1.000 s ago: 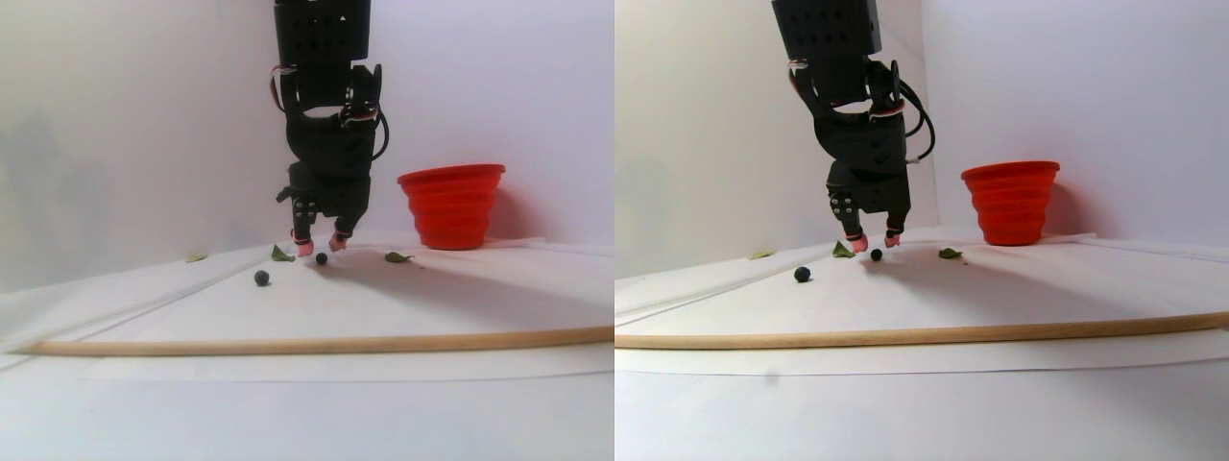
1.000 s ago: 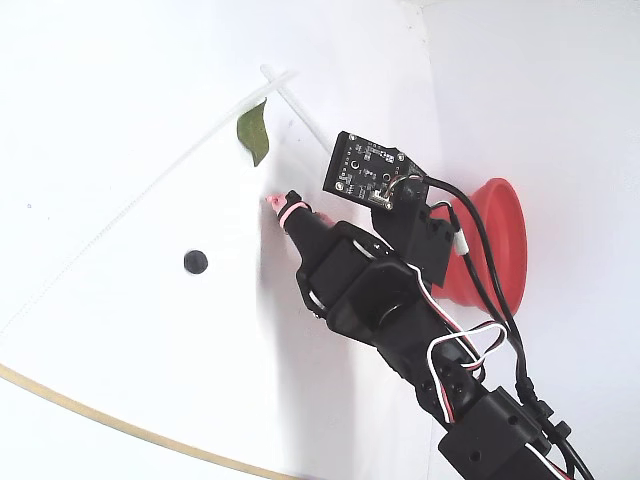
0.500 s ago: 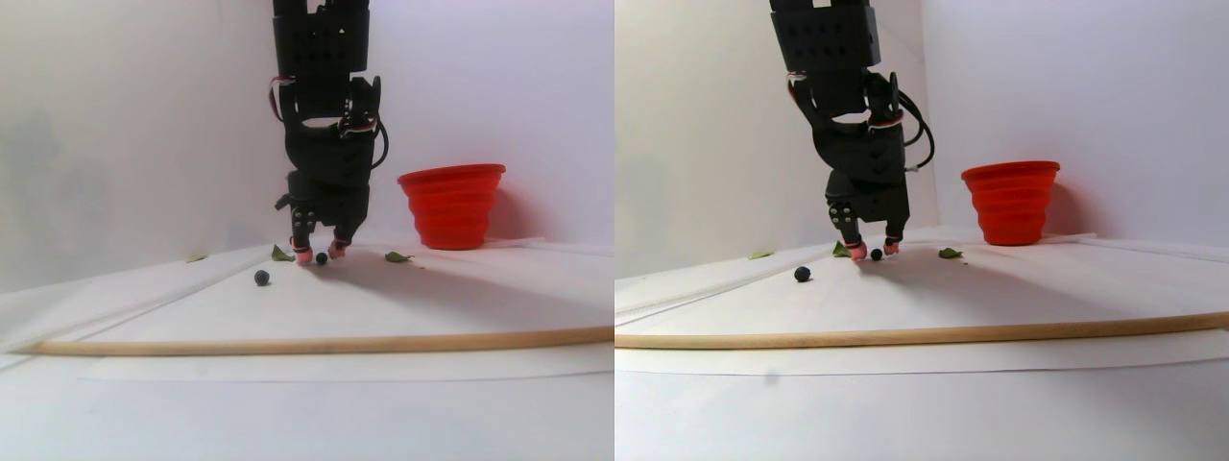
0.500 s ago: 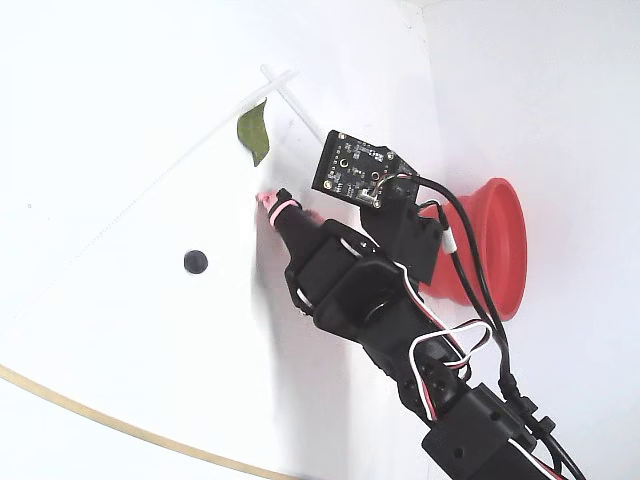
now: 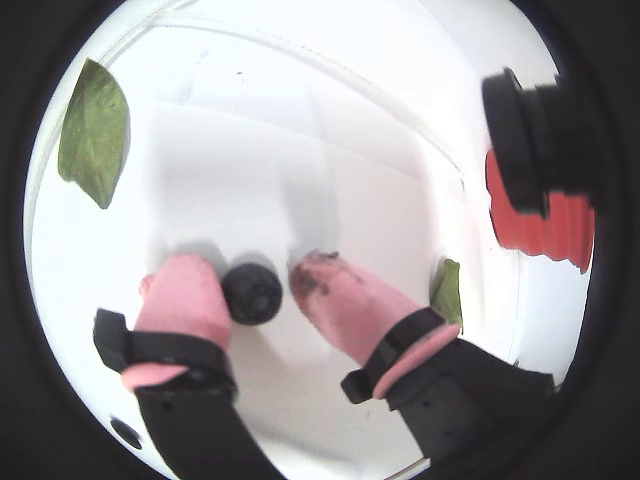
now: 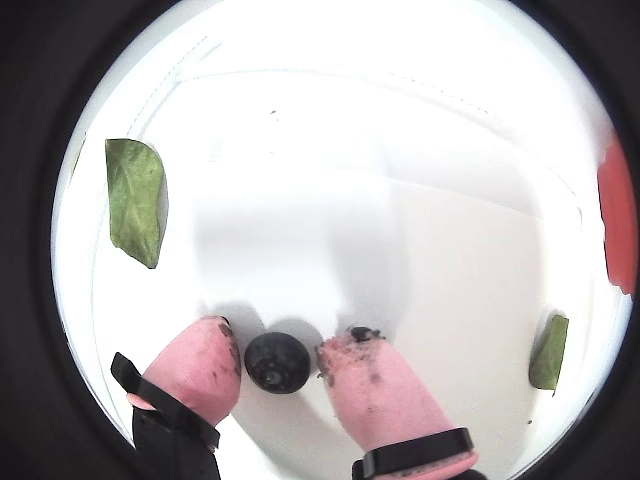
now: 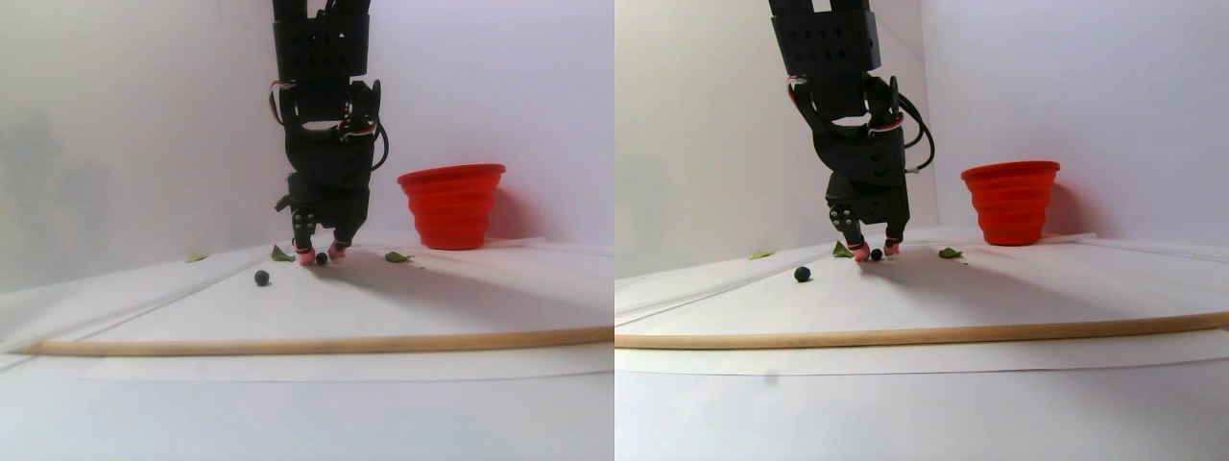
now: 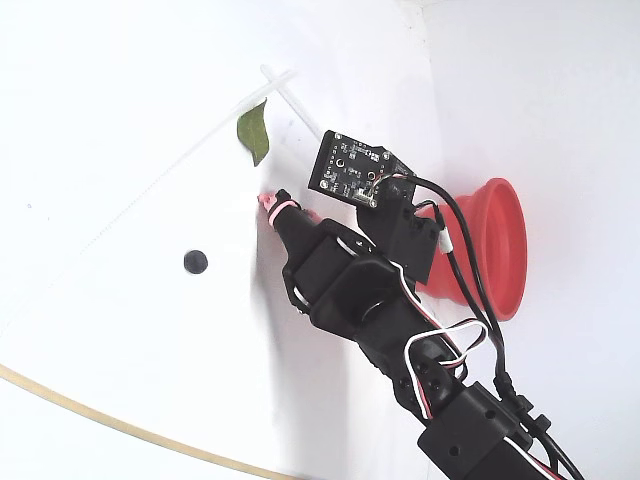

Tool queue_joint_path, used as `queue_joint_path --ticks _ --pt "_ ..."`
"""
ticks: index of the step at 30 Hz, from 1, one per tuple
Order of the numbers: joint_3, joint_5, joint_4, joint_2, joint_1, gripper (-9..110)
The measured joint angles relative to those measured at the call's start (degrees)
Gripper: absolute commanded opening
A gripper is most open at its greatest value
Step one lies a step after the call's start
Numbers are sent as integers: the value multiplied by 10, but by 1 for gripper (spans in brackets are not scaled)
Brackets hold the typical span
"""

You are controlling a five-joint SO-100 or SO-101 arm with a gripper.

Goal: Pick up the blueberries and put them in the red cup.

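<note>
Pincer (image 6: pixel 280 365) low on the table, pink tips narrowly spread around one blueberry (image 6: pixel 278 362).

Blueberries: two, one (image 7: pixel 321 258) between the pink fingertips, one (image 7: pixel 261 278) loose on the desk. Red cup (image 7: pixel 452 206): one. Green leaves: three (image 7: pixel 281 254) (image 7: pixel 397 256) (image 7: pixel 196 257) (flat, scattered). Wooden stick (image 7: pixel 317 342): one. Hand (image 7: pixel 323 255): one.

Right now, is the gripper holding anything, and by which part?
Nothing is gripped yet. The gripper straddles one blueberry on the table, a pink fingertip at each side; jaws not fully shut on it.
</note>
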Motion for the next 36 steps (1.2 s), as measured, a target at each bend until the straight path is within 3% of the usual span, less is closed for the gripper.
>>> queue_joint_path --ticks 36 --pt "40 -10 0 43 18 10"
